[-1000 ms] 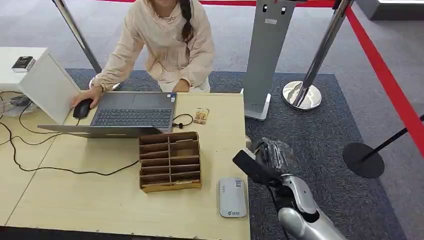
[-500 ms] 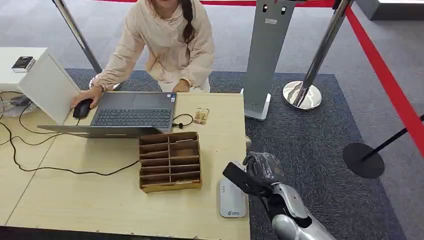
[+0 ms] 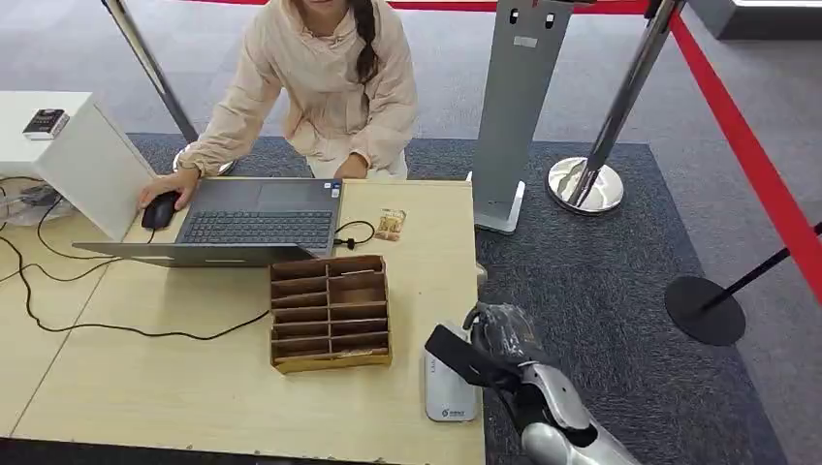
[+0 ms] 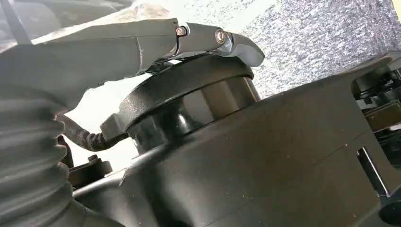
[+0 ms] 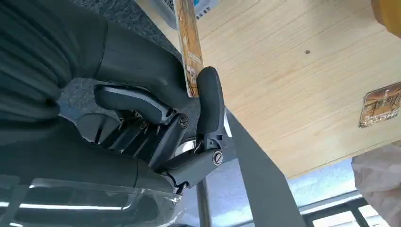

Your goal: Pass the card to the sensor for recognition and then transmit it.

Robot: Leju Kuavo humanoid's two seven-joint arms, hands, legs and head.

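Observation:
My right hand (image 3: 499, 347) hangs over the table's right edge, just above the right side of the white-grey card sensor (image 3: 449, 386). In the right wrist view the thumb and a finger (image 5: 210, 101) pinch a yellow-brown printed card (image 5: 185, 45), held edge-on and reaching towards the sensor (image 5: 208, 5). A second, similar card (image 3: 390, 225) lies on the table beside the laptop, also seen as the card (image 5: 380, 104). My left hand (image 4: 156, 40) hangs by my body with its fingers stretched out and nothing in them.
A brown cardboard slot organiser (image 3: 330, 312) stands left of the sensor. A person sits behind the open laptop (image 3: 254, 221), one hand on a black mouse (image 3: 160, 210). Cables trail over the table's left. A grey kiosk post (image 3: 514, 107) and stanchions stand on the carpet.
My right hand has moved left and down with the card, from beside the table's edge to over the sensor. The person and the table items stay put.

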